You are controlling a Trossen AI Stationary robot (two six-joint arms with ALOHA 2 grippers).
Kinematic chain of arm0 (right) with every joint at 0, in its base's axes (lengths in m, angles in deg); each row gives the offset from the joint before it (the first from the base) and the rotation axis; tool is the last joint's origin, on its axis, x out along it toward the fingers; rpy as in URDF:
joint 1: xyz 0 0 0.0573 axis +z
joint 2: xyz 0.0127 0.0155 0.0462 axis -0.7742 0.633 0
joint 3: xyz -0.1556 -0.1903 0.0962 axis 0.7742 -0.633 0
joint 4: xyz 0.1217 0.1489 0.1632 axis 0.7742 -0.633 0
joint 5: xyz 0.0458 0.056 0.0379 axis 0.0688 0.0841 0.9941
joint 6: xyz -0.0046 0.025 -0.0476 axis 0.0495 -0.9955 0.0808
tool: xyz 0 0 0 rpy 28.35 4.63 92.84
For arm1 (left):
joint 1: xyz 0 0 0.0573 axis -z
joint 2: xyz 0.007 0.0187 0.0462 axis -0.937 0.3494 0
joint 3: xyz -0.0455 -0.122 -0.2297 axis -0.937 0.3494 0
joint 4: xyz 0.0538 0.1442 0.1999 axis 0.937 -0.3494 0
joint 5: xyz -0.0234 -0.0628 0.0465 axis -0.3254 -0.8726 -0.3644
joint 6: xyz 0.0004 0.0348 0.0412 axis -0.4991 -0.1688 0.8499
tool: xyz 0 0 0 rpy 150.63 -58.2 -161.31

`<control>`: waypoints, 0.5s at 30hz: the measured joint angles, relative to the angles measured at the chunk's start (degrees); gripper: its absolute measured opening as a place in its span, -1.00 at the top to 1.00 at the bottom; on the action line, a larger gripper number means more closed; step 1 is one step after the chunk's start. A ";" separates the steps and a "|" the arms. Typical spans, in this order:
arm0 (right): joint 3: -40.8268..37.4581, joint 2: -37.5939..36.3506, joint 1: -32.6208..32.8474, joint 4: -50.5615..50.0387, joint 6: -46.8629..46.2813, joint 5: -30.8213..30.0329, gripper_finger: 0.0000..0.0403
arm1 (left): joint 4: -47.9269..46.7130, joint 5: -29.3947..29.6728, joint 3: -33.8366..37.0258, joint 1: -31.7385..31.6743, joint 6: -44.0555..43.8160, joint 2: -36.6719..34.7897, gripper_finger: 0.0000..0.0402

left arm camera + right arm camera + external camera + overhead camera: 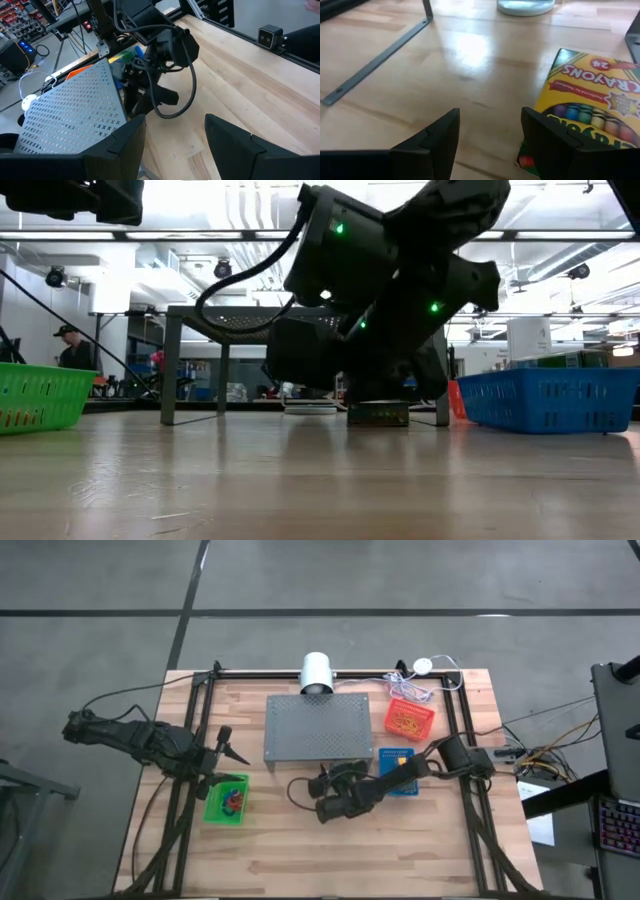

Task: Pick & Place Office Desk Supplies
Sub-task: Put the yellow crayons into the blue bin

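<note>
The green-and-yellow crayon box (590,112) lies flat on the table by the grey perforated stand (317,728); in the low view the crayon box (378,413) sits behind my right gripper. My right gripper (490,135) is open and low over the table at the stand's near edge (335,790), with the box off to one side of its fingers. My left gripper (225,747) is open above the green basket (227,800), which holds small coloured bands (232,802). Tan rubber bands (408,720) lie in the red basket. My right gripper has one finger (555,142) right beside the crayon box's near corner (530,155). Whether the finger touches the box I cannot tell. The box lies flat on the table, outside the gap between the fingers.
The blue basket (398,768) sits partly under my right arm, and the red basket (410,718) is behind it. A white cylinder (317,670) and a white round device with a cable (423,666) stand at the far edge. Bare wood (350,850) lies along the near side.
</note>
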 joint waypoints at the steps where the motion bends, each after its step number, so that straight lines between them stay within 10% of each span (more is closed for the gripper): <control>1: 0.02 0.10 -0.02 0.00 -0.56 -0.01 -0.05 | -0.02 0.00 0.00 0.00 -0.02 0.00 -0.04; 15: 1.98 -1.58 2.57 0.01 0.27 15.77 -0.05 | -0.02 0.00 0.00 0.00 0.00 0.00 -0.04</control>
